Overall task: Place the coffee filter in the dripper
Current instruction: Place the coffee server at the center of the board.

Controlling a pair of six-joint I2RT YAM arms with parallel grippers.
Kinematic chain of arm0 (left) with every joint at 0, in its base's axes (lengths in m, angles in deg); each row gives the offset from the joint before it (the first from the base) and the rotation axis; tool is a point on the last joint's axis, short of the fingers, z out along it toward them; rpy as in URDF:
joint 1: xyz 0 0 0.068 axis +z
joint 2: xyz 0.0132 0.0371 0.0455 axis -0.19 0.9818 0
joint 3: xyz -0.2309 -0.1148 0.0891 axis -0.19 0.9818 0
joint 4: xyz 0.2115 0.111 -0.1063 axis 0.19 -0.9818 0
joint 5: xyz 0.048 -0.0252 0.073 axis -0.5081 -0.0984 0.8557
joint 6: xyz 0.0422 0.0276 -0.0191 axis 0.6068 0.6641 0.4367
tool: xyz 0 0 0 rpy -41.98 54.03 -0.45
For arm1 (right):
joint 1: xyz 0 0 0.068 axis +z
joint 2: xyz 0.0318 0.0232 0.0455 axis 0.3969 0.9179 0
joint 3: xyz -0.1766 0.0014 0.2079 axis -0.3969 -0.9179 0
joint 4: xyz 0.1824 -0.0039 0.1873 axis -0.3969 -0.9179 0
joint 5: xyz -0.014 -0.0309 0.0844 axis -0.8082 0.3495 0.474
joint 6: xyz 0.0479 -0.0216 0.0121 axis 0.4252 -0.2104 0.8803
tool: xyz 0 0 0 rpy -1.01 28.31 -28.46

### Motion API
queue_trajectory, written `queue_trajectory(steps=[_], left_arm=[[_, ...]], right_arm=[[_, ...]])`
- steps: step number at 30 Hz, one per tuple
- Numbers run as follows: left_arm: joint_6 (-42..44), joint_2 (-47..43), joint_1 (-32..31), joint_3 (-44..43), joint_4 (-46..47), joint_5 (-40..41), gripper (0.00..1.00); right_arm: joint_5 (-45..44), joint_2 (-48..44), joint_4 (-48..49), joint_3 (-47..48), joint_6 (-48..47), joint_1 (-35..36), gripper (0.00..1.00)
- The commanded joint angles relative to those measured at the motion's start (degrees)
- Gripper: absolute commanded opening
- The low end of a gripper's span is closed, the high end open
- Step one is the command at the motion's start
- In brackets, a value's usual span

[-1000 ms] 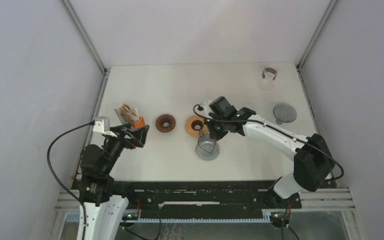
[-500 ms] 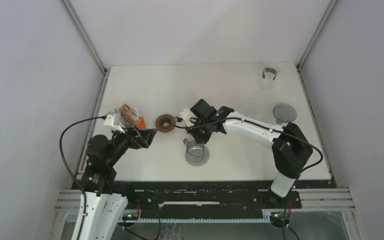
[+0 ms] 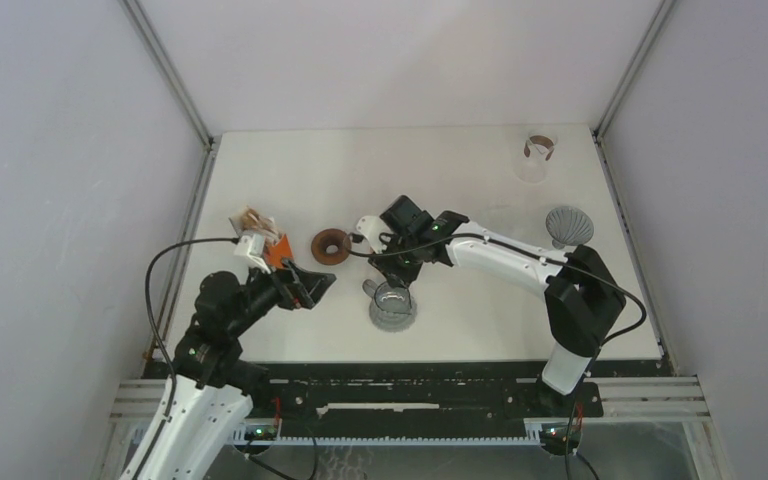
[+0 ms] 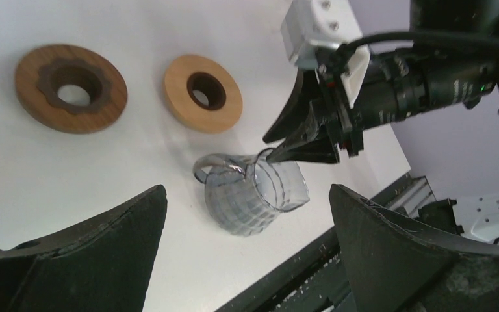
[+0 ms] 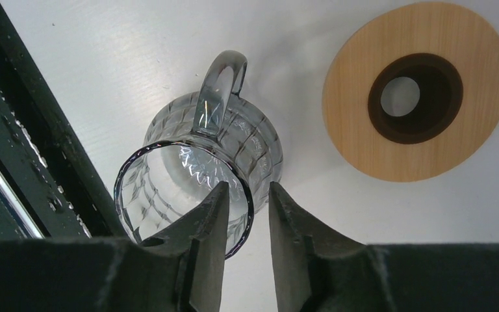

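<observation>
The right pincer (image 5: 249, 195) stood with its jaws a little apart, one finger inside and one outside the rim (image 5: 119, 188) of the glass jug (image 5: 188, 162). Space showed beside the glass, so it straddled the wall rather than clamped it. The jug's handle (image 5: 217, 84) pointed away from the fingers, and the light wooden ring (image 5: 351, 110) lay flat on the bench (image 3: 460, 170) just beyond, to one side. The dark wooden ring (image 3: 320, 246) lay further out, toward the other arm. The left pincer (image 4: 246, 188) was spread wide and held nothing, aimed across at the jug from nearby. Behind it, well apart from the jug, the coffee filters (image 3: 253, 219) stood as a loose brown stack in an orange holder (image 3: 280, 250). None was in the dripper yet. A filter would likely be very light, thin and limp, easy to crease or tear, and apt to cling to its neighbours. The best hold was probably a gentle fingertip pinch on one upper edge, peeling a single sheet free. The jug looked stiff, smooth and breakable, so any hold on its wall called for little force.
</observation>
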Motion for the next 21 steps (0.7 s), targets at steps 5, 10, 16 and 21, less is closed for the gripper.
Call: queue_trajectory(steps=[5, 10, 16, 21], left_arm=[[-4.63, 0.43, -8.60, 4.23, 5.40, 5.20, 0.99], [-5.01, 2.76, -14.29, 5.67, 8.06, 8.54, 0.98], [-5.14, 5.93, -15.42, 6.60, 11.85, 9.02, 0.98], [-6.06, 8.39, -15.53, 7.34, 15.48, 9.12, 0.98]], right_arm=[[5.70, -6.40, 4.64, 1.47, 4.44, -2.56, 0.55], [7.52, -12.29, 8.09, -2.64, 13.52, -6.50, 0.67], [13.14, -17.23, 18.27, -13.17, 29.95, -18.18, 0.70], [13.42, -17.17, 23.42, -18.02, 36.68, -22.27, 0.72]])
